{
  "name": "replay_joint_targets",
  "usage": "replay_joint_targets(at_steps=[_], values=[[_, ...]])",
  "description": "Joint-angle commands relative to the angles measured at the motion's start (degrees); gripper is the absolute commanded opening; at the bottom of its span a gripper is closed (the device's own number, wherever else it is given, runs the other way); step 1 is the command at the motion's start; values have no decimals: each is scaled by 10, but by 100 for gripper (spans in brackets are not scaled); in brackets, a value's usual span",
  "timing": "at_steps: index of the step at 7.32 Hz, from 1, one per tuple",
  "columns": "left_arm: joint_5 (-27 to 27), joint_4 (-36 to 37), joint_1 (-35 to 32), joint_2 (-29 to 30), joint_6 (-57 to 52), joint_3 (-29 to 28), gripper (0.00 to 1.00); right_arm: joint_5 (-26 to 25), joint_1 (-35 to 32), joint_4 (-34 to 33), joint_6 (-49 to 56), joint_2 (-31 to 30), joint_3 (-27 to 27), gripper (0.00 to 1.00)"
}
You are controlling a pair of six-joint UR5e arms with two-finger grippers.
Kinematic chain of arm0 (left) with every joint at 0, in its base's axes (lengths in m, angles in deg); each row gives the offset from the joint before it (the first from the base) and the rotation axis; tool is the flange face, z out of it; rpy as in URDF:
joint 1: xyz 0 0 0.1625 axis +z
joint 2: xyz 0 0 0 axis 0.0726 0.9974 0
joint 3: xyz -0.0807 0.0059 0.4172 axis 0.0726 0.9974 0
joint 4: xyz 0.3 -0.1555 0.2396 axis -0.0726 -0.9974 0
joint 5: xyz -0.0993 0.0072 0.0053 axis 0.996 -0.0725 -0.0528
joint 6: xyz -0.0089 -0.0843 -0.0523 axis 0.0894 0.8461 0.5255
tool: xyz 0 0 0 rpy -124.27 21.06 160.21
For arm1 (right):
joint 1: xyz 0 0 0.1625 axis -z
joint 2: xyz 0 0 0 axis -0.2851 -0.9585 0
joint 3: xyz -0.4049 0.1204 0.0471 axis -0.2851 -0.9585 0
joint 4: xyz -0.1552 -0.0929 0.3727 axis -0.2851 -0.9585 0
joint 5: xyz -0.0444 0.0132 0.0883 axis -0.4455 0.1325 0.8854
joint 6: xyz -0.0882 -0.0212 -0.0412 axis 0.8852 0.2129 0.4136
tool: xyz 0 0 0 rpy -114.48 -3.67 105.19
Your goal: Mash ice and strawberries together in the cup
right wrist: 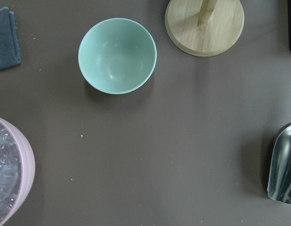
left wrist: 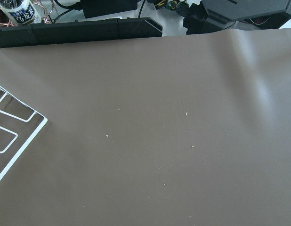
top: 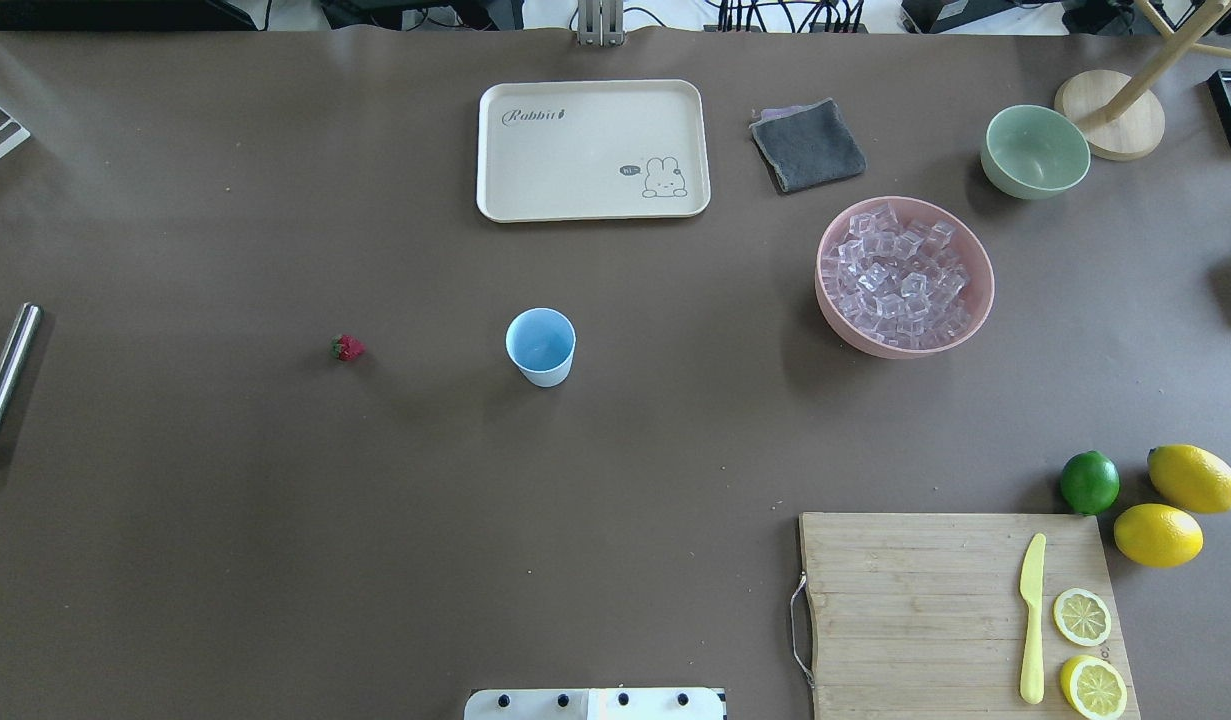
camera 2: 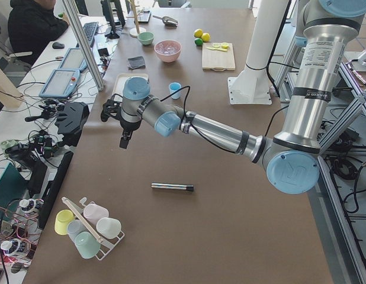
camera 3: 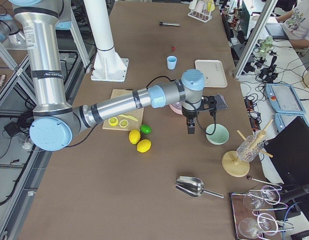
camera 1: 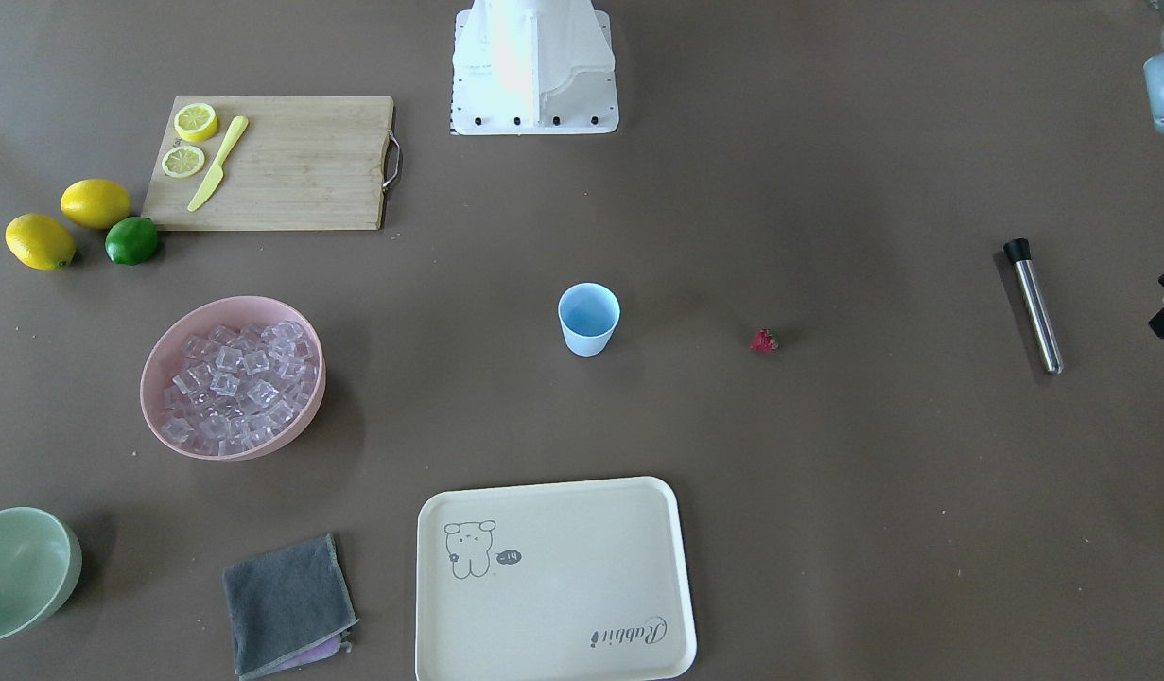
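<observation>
Light-blue plastic, one cup (top: 541, 345) stands mid-table. One strawberry (top: 346, 347) lies to its left, well apart. Ice (top: 900, 280) (too many cubes to count) fills one pink bowl (top: 868, 343) at far right. Two lemons (top: 1158, 534) and one lime (top: 1089, 481) sit near right. The overhead view misses the metal scoop (camera 3: 197, 188) and both grippers. The side views show the left gripper (camera 2: 125, 141) and right gripper (camera 3: 191, 127), but I cannot tell whether either is open.
</observation>
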Motion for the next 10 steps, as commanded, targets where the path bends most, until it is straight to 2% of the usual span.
replay_joint_targets(at_steps=[1,2,3,6,10], values=[[-3,0,10,2,0,1,98,-45,110,115,-230,24,23,99],[-3,0,10,6,0,-1,98,-80,155,137,-311,50,21,99],[-3,0,10,14,0,-4,98,-101,190,138,-347,66,18,99],[-3,0,12,37,-1,-22,98,-213,300,154,-424,67,18,98],[-3,0,16,37,0,-26,98,-289,350,159,-436,67,-1,94]])
